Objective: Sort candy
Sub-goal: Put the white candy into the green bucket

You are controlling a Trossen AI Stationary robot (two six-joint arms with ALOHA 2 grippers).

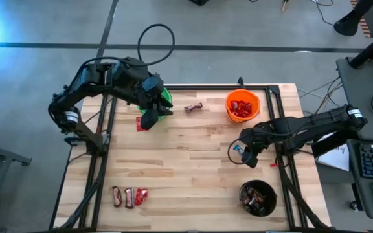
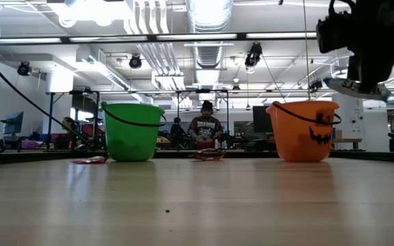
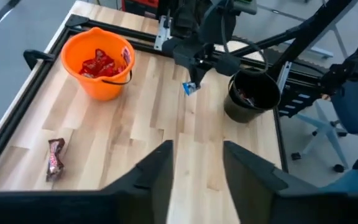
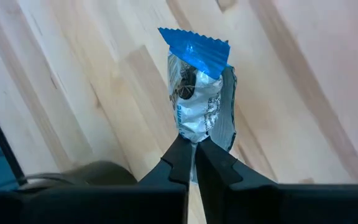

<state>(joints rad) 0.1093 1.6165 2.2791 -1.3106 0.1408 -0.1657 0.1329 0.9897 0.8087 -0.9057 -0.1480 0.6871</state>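
My right hand (image 4: 191, 163) pinches a blue-and-white bar (image 4: 199, 93) above the surface (image 1: 193, 155), its long axis roughly level. The green bucket (image 1: 165, 97) lies far across, under my left hand (image 1: 149, 118), whose fingers stand spread, holding nothing.

Green bucket (image 2: 131, 131), orange bucket (image 1: 242, 106) and black bucket (image 1: 258, 197) stand on the wooden table (image 1: 193, 162).

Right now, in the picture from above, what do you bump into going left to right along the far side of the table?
Red packet → green bucket, partly under the left arm → dark brown bar → orange bucket with red candy inside.
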